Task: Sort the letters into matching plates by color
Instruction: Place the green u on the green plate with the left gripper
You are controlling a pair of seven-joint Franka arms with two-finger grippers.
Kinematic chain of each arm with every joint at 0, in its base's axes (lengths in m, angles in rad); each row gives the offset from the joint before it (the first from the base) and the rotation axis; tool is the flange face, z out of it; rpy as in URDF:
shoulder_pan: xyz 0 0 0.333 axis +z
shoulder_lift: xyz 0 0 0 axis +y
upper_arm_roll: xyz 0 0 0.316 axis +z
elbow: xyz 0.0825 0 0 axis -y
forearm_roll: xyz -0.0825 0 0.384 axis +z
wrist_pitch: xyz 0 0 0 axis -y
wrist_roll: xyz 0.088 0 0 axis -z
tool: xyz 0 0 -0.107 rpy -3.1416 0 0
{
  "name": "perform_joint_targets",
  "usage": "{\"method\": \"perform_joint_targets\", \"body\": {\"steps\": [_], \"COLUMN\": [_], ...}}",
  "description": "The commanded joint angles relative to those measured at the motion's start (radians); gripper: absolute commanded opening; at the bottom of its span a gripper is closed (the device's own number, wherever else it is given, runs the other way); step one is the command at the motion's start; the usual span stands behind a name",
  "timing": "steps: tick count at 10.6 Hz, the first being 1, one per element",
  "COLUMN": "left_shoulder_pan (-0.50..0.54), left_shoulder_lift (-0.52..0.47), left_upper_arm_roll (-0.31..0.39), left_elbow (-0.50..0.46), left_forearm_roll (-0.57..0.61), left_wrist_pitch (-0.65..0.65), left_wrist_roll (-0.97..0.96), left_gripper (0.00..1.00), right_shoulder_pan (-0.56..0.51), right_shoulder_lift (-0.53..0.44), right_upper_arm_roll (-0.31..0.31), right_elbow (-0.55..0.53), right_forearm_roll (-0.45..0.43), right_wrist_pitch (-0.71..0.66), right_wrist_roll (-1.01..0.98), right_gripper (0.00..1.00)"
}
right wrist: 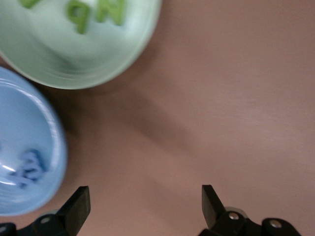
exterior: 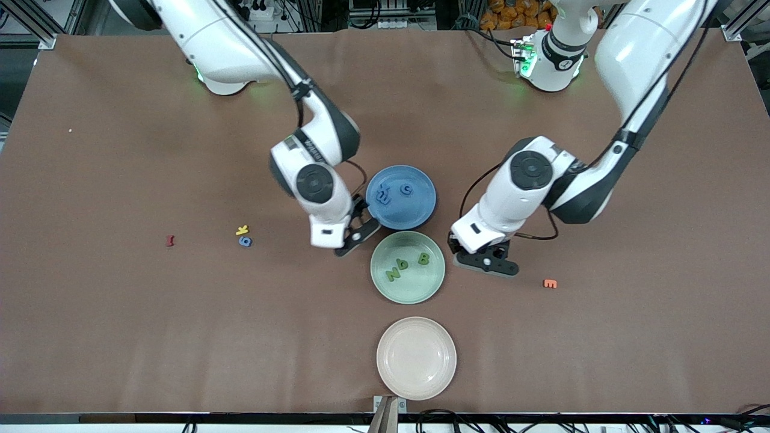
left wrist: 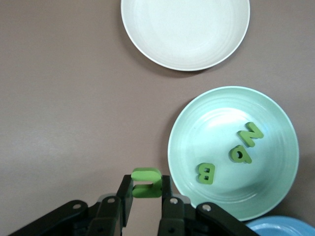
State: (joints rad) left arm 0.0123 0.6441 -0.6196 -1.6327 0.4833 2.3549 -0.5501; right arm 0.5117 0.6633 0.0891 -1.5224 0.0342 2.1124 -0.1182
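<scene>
Taking the round pale mint green plastic plate [exterior: 408, 288] as landmark: the empty cream-beige plate [exterior: 416, 385] lies nearer the camera, and three small flat green foam letters [exterior: 404, 267] rest in the mint plate. Just beside its rim toward the left arm's end, the left gripper [left wrist: 145, 199] pinches a fourth green letter [left wrist: 146, 182] between nearly closed fingers; it should carry this well over the rim before releasing, I judge. Farther off, the round blue plate [exterior: 421, 210] touching the mint one holds blue letters [exterior: 391, 192], the empty right gripper [right wrist: 145, 204] gapes wide beside both plates, and a loose blue letter [exterior: 245, 241] waits toward the right arm's end.

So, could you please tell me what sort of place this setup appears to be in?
Probably a robotics lab workbench rather than a home: the table wears a plain brown cover, aluminium framing and cables line its edge by the arms' bases, and only sorting props sit on it, like the green plate.
</scene>
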Motion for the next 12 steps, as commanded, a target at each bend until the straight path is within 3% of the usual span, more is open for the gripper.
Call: {"method": "perform_joint_targets", "body": {"steps": [1,6,8,9,10,12], "left_shoulder_pan": [-0.179,-0.282,-0.352,-0.356,-0.356,-0.356], "left_shoulder_lift": [0.074,0.161,0.160,0.155,0.149,0.135], "left_upper_arm_roll": [0.139,0.179,0.242,0.245,0.245,0.244], "left_elbow": [0.120,0.220,0.224,0.223,0.220,0.221], "left_forearm_roll": [-0.055,-0.055,-0.055,-0.060,-0.064,-0.068], "left_wrist_pitch": [-0.028,-0.025,-0.023,-0.023,-0.025,-0.025], "left_wrist_roll": [-0.022,-0.111,-0.171,-0.191,-0.192,-0.192], "left_gripper": [0.00,0.00,0.00,0.43,0.99,1.00], "right_shoulder_pan": [-0.132,-0.284,-0.338,-0.360,-0.378,-0.409], "right_shoulder_lift": [-0.039,-0.059,-0.102,-0.122,-0.137,-0.143], "right_upper_arm_roll": [0.014,0.015,0.017,0.017,0.017,0.017], "right_elbow": [-0.038,-0.122,-0.241,-0.293,-0.344,-0.427], "right_forearm_roll": [-0.042,-0.197,-0.212,-0.212,-0.212,-0.212], "right_wrist_pitch": [-0.014,0.021,0.137,0.194,0.243,0.369], "right_wrist_roll": [-0.145,-0.173,-0.191,-0.224,-0.244,-0.282], "right_gripper": [1.00,1.00,1.00,1.00,1.00,1.00]}}
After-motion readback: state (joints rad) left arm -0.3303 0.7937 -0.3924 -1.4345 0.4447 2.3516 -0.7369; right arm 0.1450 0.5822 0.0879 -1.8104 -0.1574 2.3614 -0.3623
